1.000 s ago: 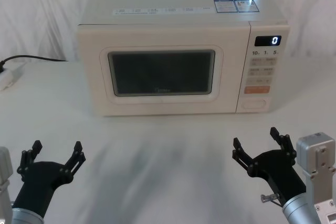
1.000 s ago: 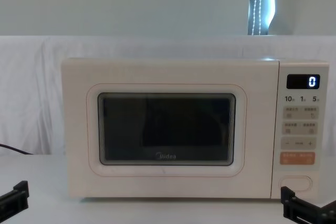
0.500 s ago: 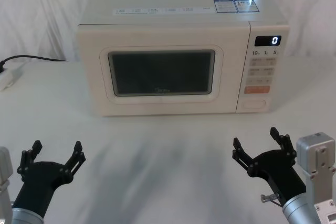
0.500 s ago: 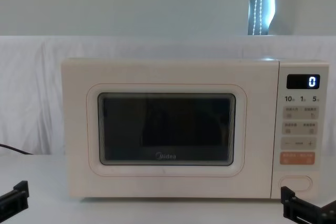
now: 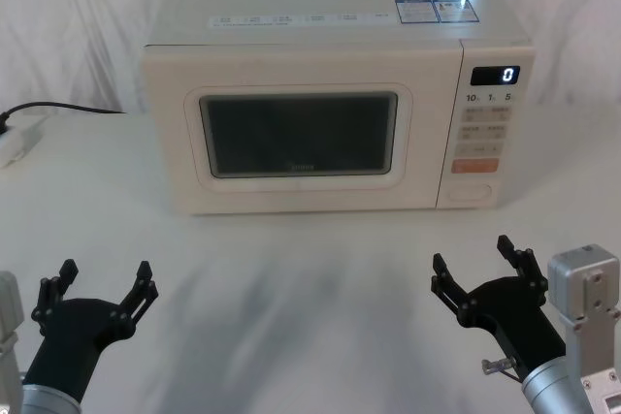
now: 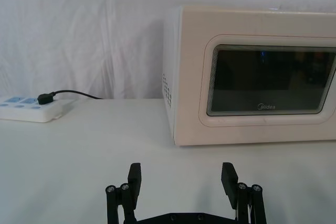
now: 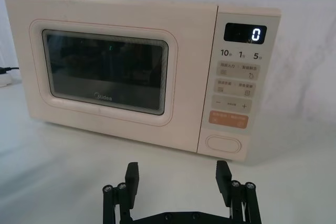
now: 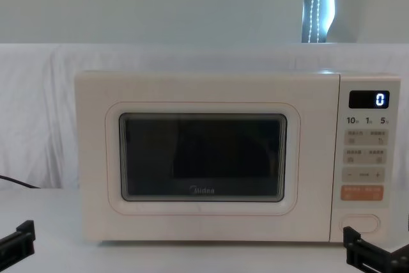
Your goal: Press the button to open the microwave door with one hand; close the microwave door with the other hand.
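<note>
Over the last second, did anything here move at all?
Nothing visibly changed. The left gripper and the right gripper hang open above the table in front of the microwave, the microwave door is shut, and the button is untouched.

A white-draped table [image 5: 320,269] carries the cream microwave [image 5: 330,94] and a power strip [image 5: 17,143].

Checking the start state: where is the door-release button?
The button sits at the control panel's bottom, right of the microwave door, under the orange key.
</note>
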You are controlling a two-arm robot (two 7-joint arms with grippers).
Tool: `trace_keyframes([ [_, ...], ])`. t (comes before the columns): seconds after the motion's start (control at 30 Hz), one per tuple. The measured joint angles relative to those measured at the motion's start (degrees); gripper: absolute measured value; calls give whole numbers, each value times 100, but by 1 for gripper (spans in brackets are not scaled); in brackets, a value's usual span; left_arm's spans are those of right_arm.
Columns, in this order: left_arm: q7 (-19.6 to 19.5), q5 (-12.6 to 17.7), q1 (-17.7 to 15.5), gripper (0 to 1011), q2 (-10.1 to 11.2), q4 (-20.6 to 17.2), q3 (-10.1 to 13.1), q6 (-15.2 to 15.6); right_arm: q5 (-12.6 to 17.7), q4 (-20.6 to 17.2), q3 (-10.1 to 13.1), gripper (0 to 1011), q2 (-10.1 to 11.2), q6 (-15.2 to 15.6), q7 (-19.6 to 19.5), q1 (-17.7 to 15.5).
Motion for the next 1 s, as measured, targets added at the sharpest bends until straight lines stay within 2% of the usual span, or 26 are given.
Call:
trace_keyframes([
  [0.2, 0, 0, 0, 1001, 0, 0, 0, 0, 0, 0, 0, 845, 0, 0, 0, 0],
  [1.0, 0, 0, 0, 1001, 0, 0, 0, 0, 0, 0, 0, 101, 0, 0, 0, 0],
])
